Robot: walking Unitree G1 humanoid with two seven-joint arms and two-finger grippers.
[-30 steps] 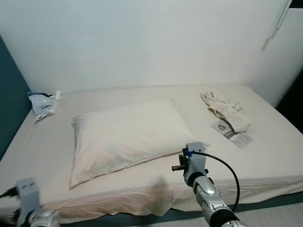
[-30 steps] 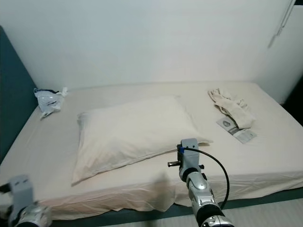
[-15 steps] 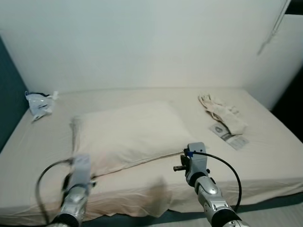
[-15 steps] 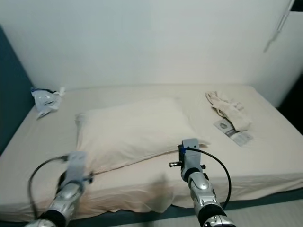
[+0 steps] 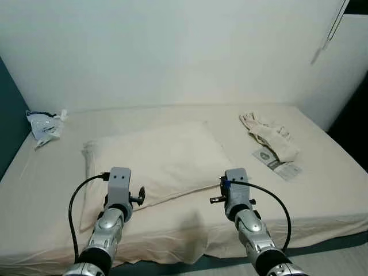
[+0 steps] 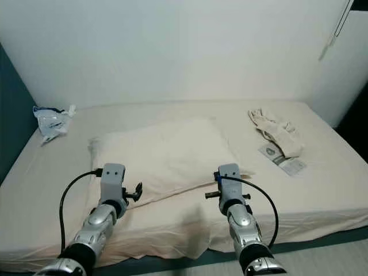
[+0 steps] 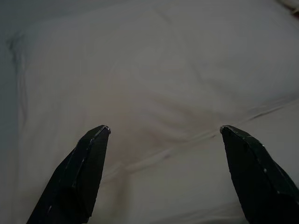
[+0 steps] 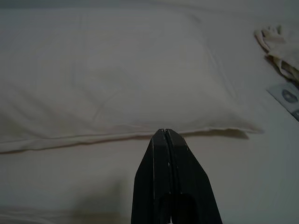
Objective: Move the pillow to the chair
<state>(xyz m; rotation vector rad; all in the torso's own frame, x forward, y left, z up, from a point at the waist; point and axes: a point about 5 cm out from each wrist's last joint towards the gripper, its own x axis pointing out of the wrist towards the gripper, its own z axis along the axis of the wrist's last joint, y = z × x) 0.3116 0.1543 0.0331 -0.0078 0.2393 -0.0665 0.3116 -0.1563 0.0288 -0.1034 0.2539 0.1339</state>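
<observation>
Fingers of the left gripper [image 7: 163,130] are spread wide before the pillow [image 5: 158,161] on the bed [image 5: 322,190]; the right gripper [image 8: 163,133] has its fingers pressed together.

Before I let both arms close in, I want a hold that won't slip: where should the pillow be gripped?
Probably along the pillow's near long edge, coming from the robot's side of the bed. It lies flat with that seam facing both grippers. The open left gripper already points at it; the right gripper would have to open.
</observation>
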